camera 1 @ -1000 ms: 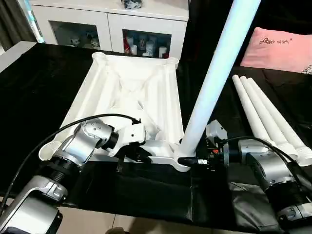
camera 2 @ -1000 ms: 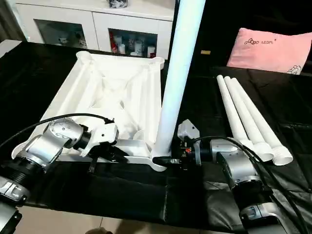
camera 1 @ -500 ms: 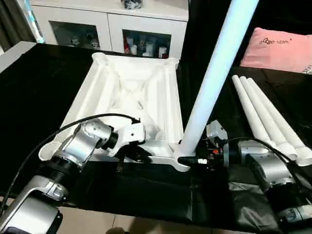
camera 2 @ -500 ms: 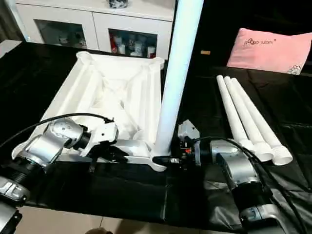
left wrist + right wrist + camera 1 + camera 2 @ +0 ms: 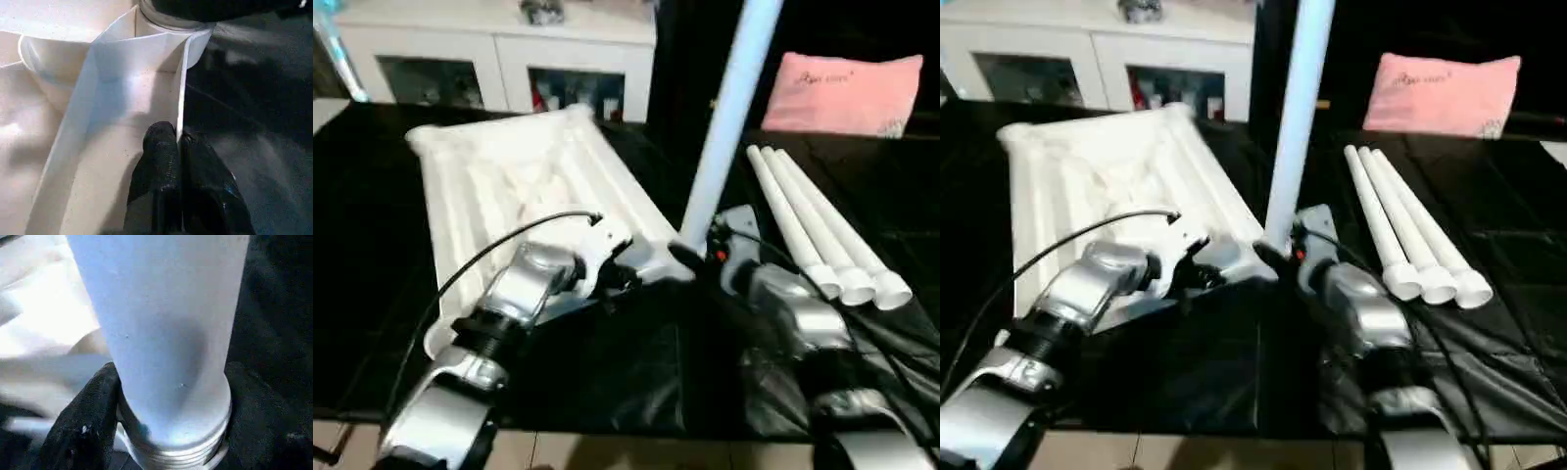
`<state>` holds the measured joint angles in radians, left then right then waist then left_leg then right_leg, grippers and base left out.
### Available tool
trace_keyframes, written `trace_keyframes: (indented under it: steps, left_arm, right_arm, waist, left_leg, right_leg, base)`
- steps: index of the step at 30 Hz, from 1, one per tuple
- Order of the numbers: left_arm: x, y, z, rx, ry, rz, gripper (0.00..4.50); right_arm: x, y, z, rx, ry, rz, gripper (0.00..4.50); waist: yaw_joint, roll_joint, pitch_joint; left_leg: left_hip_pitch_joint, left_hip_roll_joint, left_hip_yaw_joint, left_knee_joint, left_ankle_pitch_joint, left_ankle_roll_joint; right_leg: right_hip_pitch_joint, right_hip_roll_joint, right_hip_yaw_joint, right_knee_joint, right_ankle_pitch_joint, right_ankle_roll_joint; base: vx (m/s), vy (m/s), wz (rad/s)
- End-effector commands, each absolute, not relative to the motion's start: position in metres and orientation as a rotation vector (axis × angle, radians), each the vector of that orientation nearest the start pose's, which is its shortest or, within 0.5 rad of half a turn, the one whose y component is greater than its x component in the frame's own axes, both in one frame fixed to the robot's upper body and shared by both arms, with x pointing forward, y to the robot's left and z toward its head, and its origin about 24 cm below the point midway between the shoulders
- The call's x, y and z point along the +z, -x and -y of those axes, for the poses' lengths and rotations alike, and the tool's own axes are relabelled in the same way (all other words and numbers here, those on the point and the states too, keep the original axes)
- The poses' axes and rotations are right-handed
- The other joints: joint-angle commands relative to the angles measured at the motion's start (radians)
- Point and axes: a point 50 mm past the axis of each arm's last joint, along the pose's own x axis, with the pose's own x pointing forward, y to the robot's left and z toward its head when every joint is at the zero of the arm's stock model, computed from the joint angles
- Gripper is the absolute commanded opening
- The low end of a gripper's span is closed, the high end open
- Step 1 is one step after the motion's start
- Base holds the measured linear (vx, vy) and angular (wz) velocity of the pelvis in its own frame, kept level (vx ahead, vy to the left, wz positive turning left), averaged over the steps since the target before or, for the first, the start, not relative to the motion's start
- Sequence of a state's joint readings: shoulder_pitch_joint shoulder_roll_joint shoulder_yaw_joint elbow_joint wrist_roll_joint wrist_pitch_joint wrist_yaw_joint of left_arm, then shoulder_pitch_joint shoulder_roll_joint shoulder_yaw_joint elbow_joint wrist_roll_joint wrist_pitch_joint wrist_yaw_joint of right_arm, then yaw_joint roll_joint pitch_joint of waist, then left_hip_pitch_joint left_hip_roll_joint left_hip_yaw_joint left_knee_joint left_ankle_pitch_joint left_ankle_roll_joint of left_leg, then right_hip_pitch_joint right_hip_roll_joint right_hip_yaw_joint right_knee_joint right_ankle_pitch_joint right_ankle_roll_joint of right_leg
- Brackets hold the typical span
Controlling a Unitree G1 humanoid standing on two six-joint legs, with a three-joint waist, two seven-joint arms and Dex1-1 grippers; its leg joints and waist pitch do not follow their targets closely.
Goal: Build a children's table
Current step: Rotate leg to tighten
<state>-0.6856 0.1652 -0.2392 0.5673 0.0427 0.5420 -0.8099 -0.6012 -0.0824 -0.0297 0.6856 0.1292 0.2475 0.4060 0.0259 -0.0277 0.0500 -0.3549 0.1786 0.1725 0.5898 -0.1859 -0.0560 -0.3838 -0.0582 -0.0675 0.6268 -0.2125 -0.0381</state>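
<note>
1. Tabletop [image 5: 499, 186] lies ribbed side up on the black cloth [image 5: 607, 382], turned at an angle in front of your white cabinet [image 5: 489, 59].
2. Your left gripper [image 5: 180, 147] is pinched tight on the tabletop's thin near rim, one finger on either side of the wall.
3. Your right gripper [image 5: 161, 401] has its fingers spread around the base of the upright leg [image 5: 724, 108], which stands at the near corner socket [image 5: 171, 19].
4. Three spare legs [image 5: 813, 235] lie side by side on your right, near the pink pillow [image 5: 847, 93].
</note>
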Motion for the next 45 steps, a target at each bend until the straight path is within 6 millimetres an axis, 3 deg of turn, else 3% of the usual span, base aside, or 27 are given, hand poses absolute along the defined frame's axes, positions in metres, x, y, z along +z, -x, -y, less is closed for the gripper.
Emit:
trace_keyframes:
  steps: [1,4,5,8,13,16,18,19,21,25,28,30,33,40,45]
  left_arm:
    - [0.082,-0.342,-0.057,-1.013,-0.202,-0.458,0.00]
    - [0.082,-0.341,-0.057,-1.010,-0.241,-0.453,0.00]
    - [0.082,-0.341,-0.058,-1.009,-0.245,-0.454,0.00]
    - [0.081,-0.341,-0.060,-1.005,-0.252,-0.458,0.00]
    - [0.076,-0.341,-0.075,-0.988,-0.300,-0.463,0.00]
    - [0.072,-0.340,-0.088,-1.018,-0.360,-0.457,0.00]
    - [0.070,-0.340,-0.094,-1.027,-0.365,-0.470,0.00]
    - [0.070,-0.340,-0.094,-1.029,-0.365,-0.471,0.00]
    - [0.070,-0.338,-0.102,-1.068,-0.362,-0.478,0.00]
    - [0.068,-0.333,-0.108,-1.166,-0.377,-0.468,0.00]
    - [0.066,-0.326,-0.114,-1.269,-0.413,-0.466,0.00]
    - [0.064,-0.321,-0.118,-1.339,-0.451,-0.465,0.00]
    - [0.063,-0.317,-0.122,-1.390,-0.463,-0.477,0.00]
    - [0.064,-0.307,-0.128,-1.572,-0.524,-0.497,0.00]
    - [0.063,-0.301,-0.124,-1.670,-0.568,-0.500,0.00]
  right_arm:
    - [0.015,-0.334,0.078,0.579,-0.096,-0.467,2.72]
    - [0.021,-0.335,0.070,0.604,-0.129,-0.447,2.72]
    - [0.021,-0.335,0.069,0.605,-0.127,-0.447,3.07]
    - [0.021,-0.335,0.070,0.606,-0.115,-0.441,3.42]
    - [0.019,-0.334,0.083,0.577,-0.101,-0.409,3.91]
    - [0.020,-0.324,0.102,0.633,-0.118,-0.352,4.10]
    - [0.020,-0.319,0.114,0.662,-0.117,-0.333,4.37]
    - [0.020,-0.318,0.115,0.663,-0.117,-0.333,4.37]
    - [0.018,-0.309,0.137,0.689,-0.098,-0.332,4.46]
    - [0.024,-0.299,0.154,0.778,-0.063,-0.311,4.46]
    - [0.034,-0.293,0.166,0.867,-0.038,-0.288,4.46]
    - [0.040,-0.291,0.173,0.910,-0.010,-0.282,4.46]
    - [0.044,-0.290,0.176,0.952,0.021,-0.282,4.46]
    - [0.053,-0.283,0.173,1.199,0.119,-0.312,4.46]
    - [0.049,-0.282,0.167,1.292,0.139,-0.340,4.46]
  waist:
    - [0.008,-0.005,-0.059]
    - [0.013,-0.003,-0.060]
    - [0.013,-0.003,-0.060]
    - [0.012,-0.004,-0.056]
    - [0.010,0.002,-0.055]
    - [0.017,0.005,-0.057]
    - [0.019,0.006,-0.059]
    - [0.019,0.006,-0.059]
    - [0.019,0.008,-0.058]
    - [0.022,0.009,-0.061]
    - [0.028,0.005,-0.063]
    - [0.031,0.004,-0.061]
    - [0.040,0.008,-0.058]
    - [0.062,0.006,-0.059]
    - [0.066,0.004,-0.061]
  left_leg:
    - [-0.002,0.046,-0.017,-0.062,-0.130,0.035]
    - [-0.003,0.048,-0.015,-0.063,-0.109,0.059]
    - [-0.003,0.049,-0.015,-0.063,-0.102,0.064]
    - [0.000,0.049,-0.015,-0.065,-0.134,0.059]
    - [0.001,0.052,-0.017,-0.069,-0.164,0.039]
    - [0.000,0.054,-0.018,-0.069,-0.146,0.053]
    - [0.000,0.055,-0.017,-0.069,-0.125,0.066]
    - [0.000,0.055,-0.017,-0.069,-0.125,0.066]
    - [-0.001,0.055,-0.016,-0.069,-0.130,0.071]
    - [0.000,0.057,-0.017,-0.068,-0.116,0.077]
    - [-0.003,0.056,-0.016,-0.064,-0.105,0.095]
    - [-0.004,0.056,-0.016,-0.064,-0.093,0.110]
    - [0.003,0.062,-0.014,-0.065,-0.108,0.101]
    - [0.002,0.064,-0.012,-0.063,-0.107,0.092]
    - [0.001,0.064,-0.012,-0.062,-0.102,0.087]
  right_leg:
    - [0.047,-0.091,0.056,-0.090,-0.184,-0.200]
    - [0.050,-0.091,0.057,-0.086,-0.118,-0.208]
    - [0.051,-0.091,0.056,-0.084,-0.099,-0.211]
    - [0.049,-0.093,0.056,-0.090,-0.144,-0.209]
    - [0.047,-0.094,0.058,-0.095,-0.189,-0.197]
    - [0.050,-0.092,0.059,-0.092,-0.123,-0.194]
    - [0.053,-0.092,0.057,-0.084,-0.059,-0.210]
    - [0.053,-0.092,0.057,-0.084,-0.059,-0.210]
    - [0.054,-0.092,0.057,-0.087,-0.060,-0.217]
    - [0.056,-0.093,0.057,-0.083,-0.026,-0.231]
    - [0.060,-0.094,0.057,-0.080,0.009,-0.238]
    - [0.056,-0.093,0.055,-0.078,0.016,-0.239]
    - [0.050,-0.095,0.057,-0.080,-0.020,-0.237]
    - [0.049,-0.094,0.054,-0.074,-0.020,-0.236]
    - [0.049,-0.097,0.054,-0.071,-0.023,-0.236]
  base:
    - [0.000,0.000,0.00]
    - [0.000,0.000,0.00]
    - [0.000,0.000,0.00]
    - [0.000,0.000,0.00]
    - [0.000,0.000,0.00]
    - [0.000,0.000,0.00]
    - [0.000,0.000,0.00]
    - [0.000,0.000,0.00]
    - [0.000,0.000,0.00]
    - [0.000,0.000,0.00]
    - [0.000,0.000,0.00]
    - [0.000,0.000,0.00]
    - [0.000,0.000,0.00]
    - [0.000,0.000,0.00]
    - [0.000,0.000,0.00]
